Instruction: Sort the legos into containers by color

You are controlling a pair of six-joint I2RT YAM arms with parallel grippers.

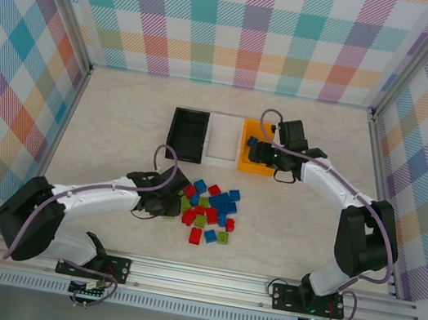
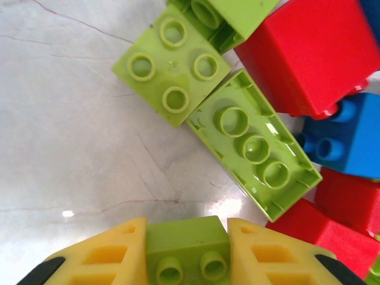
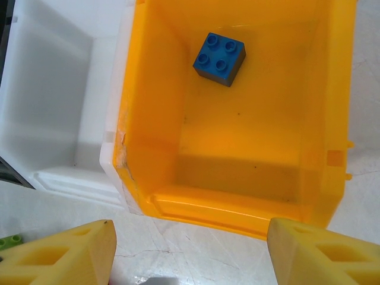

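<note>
The left gripper (image 2: 187, 252) pinches a lime green lego brick (image 2: 185, 237), its yellow fingers (image 2: 101, 261) pressed against both sides. Just ahead of it lie two other lime green bricks (image 2: 255, 145), touching each other, with a red brick (image 2: 309, 53) and a blue pile brick (image 2: 347, 139) off to its right. The right gripper (image 3: 190, 255) hangs spread and empty by the near rim of the orange bin (image 3: 225, 202). A blue brick (image 3: 219, 58) sits inside at the far end. The white bin (image 3: 53, 101) adjoins on the gripper's left, with the black bin (image 1: 187, 134) beyond it.

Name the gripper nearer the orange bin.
Right. The right gripper hangs by the orange bin; the left gripper is at the brick pile, holding a green brick.
</note>
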